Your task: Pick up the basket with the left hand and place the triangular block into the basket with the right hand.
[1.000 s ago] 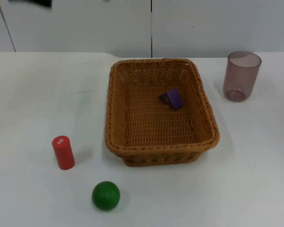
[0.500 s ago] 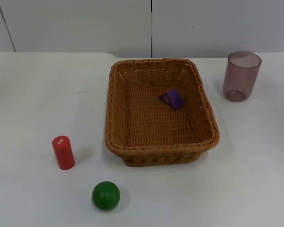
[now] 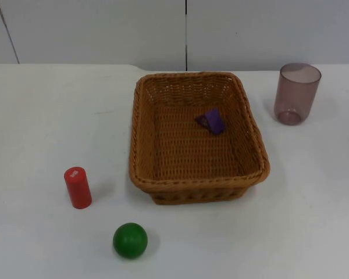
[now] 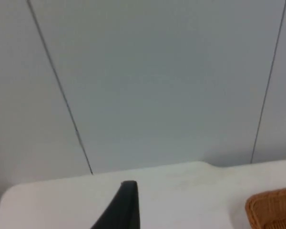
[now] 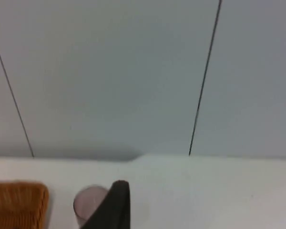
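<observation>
The woven wicker basket (image 3: 198, 136) sits flat on the white table (image 3: 41, 116), and the purple triangular block (image 3: 212, 121) already lies inside it, on the basket floor toward the far right corner, close to the right wall but apart from the rim. So the placing looks done.

Taking the basket as landmark: the translucent mauve cup (image 3: 296, 93) stands upright to its right, near the far right corner and apart from it. The red cylinder (image 3: 78, 187) stands upright off the near left corner. The green ball (image 3: 130, 240) rests just in front of the near left corner, nearer the camera than the cylinder.

The left gripper (image 4: 126, 210) is held high, aimed at the grey partition wall (image 4: 157, 81), with the basket's corner (image 4: 271, 210) off to its right. The right gripper (image 5: 115, 207) is likewise raised, the cup (image 5: 88, 205) and a basket corner (image 5: 16, 202) to its left. Whether either gripper's fingers are apart or together cannot be told.

The basket's long axis runs away from the camera. Should a lift be needed, its left long rim lies toward the left arm's side, the nearer approach.
</observation>
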